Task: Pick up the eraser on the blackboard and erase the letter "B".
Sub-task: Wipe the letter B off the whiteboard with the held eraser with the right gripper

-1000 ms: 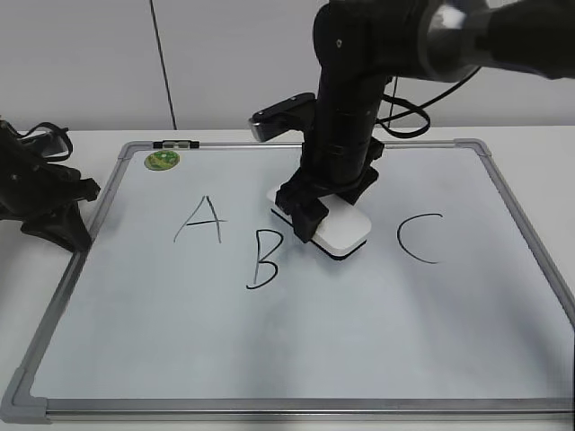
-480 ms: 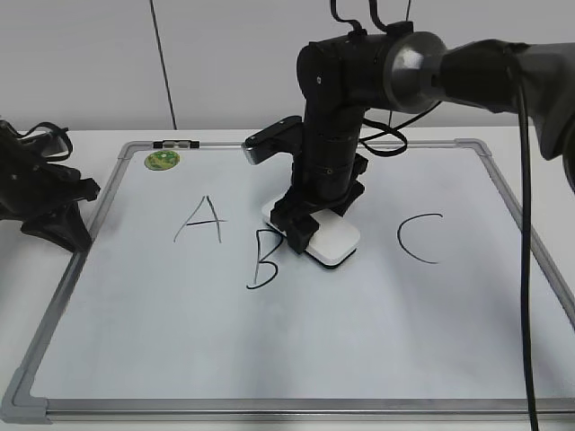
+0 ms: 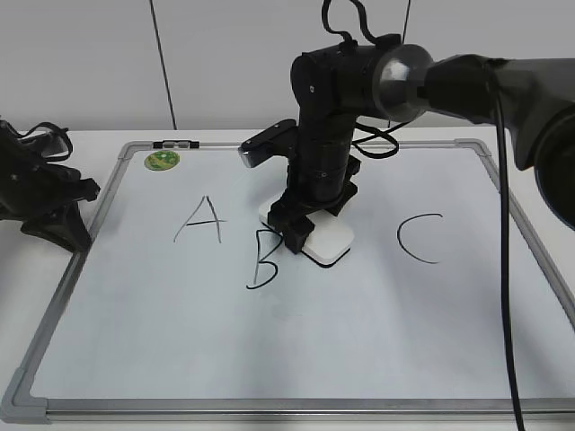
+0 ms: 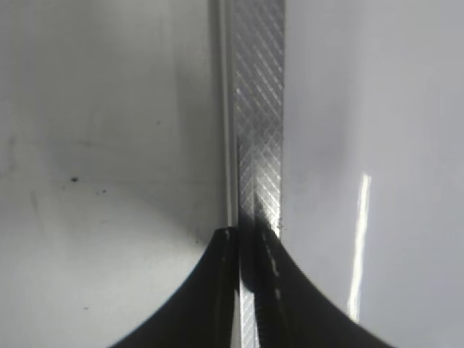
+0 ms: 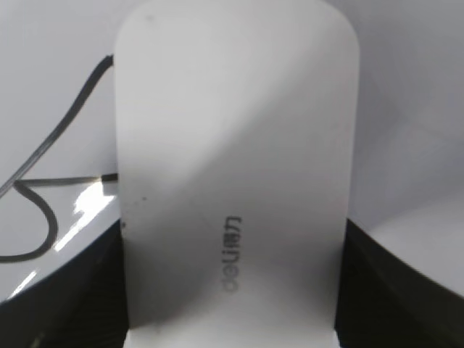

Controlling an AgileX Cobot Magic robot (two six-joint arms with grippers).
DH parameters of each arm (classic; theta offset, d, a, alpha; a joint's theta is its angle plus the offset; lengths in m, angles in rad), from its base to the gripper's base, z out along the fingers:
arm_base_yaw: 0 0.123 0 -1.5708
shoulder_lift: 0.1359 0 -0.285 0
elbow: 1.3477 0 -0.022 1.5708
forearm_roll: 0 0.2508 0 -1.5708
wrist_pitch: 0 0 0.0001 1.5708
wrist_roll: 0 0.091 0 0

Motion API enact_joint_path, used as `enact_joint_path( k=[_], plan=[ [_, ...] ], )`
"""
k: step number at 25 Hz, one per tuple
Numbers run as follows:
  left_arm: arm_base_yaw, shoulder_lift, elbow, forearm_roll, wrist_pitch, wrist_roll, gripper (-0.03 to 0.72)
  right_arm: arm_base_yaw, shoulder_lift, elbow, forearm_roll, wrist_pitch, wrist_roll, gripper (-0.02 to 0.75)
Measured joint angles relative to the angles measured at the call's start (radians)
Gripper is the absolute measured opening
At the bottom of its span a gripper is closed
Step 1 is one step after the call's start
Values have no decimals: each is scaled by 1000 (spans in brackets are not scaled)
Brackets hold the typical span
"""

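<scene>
The blackboard (image 3: 296, 350) is a white board with a grey frame, lying flat on the table. It bears a black "A" (image 3: 200, 221), the letter "B" (image 3: 264, 260) and a "C" (image 3: 419, 239). My right gripper (image 3: 305, 226) is shut on the eraser (image 3: 328, 242), a white block resting on the board just right of the "B". In the right wrist view the eraser (image 5: 232, 181) fills the frame between the dark fingers, with strokes of the "B" (image 5: 43, 156) at its left. My left gripper (image 3: 54, 211) rests shut at the board's left edge, over the frame (image 4: 257, 130).
A small round green magnet (image 3: 163, 160) sits at the board's far left corner, by a clip on the frame (image 3: 177, 144). The right arm (image 3: 332, 117) stands over the board's middle. A white wall rises behind the table.
My right gripper has lowered the eraser onto the board, moving it a little left to the right side of the "B". The left arm has not moved.
</scene>
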Motion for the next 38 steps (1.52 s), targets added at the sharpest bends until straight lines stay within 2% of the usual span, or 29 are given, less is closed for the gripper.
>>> enact_joint_path(
  k=[4,9,15,18,25,30,38],
  plan=[
    [0,0,0,0,0,0,29,4,4,-4,0,8,-2,536],
    [0,0,0,0,0,0,29,51,4,-6,-57,19,-2,536],
    [0,0,0,0,0,0,29,119,4,-6,-57,36,-2,536],
    [0,0,0,0,2,0,29,124,4,-6,-57,36,-2,536],
    [0,0,0,0,2,0,29,86,6,-6,-47,34,-4,536],
    [0,0,0,0,2,0,29,26,6,-6,-59,24,-4,536],
    [0,0,0,0,2,0,31,22,6,-7,-76,28,-4,536]
  ],
)
